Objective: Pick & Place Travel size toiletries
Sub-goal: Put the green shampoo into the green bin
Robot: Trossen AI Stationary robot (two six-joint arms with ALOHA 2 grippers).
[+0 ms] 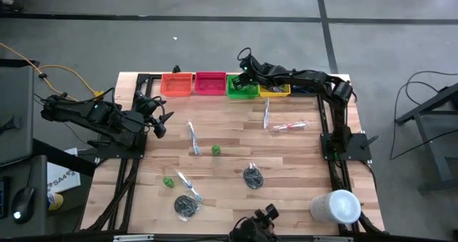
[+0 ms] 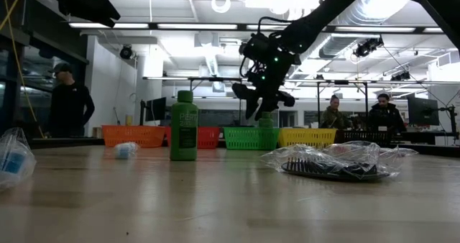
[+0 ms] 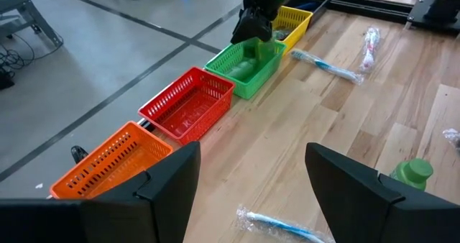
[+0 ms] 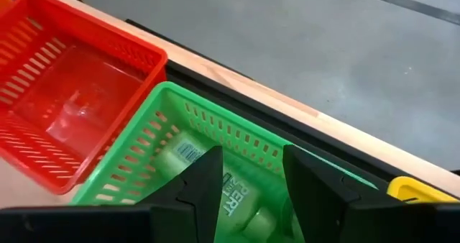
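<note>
Hovering: right gripper [image 4: 248, 182] spread | slotted green plastic bin [image 4: 136, 167] | possibly 1 stubby green bottle [image 4: 237, 200] inside

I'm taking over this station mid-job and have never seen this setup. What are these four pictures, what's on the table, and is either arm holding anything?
Two dark robot arms work at a wooden table. One picture looks straight down, one looks level across the table, and one comes from each arm's wrist.

The right gripper is over the green bin, fingers open, with a green bottle lying in the bin below them; it holds nothing. The left gripper waits open at the table's left edge, empty.

At the back sit orange, red, green and yellow bins. Left on the table: two green bottles, wrapped toothbrushes, dark bundles, and a large white cylinder.
</note>
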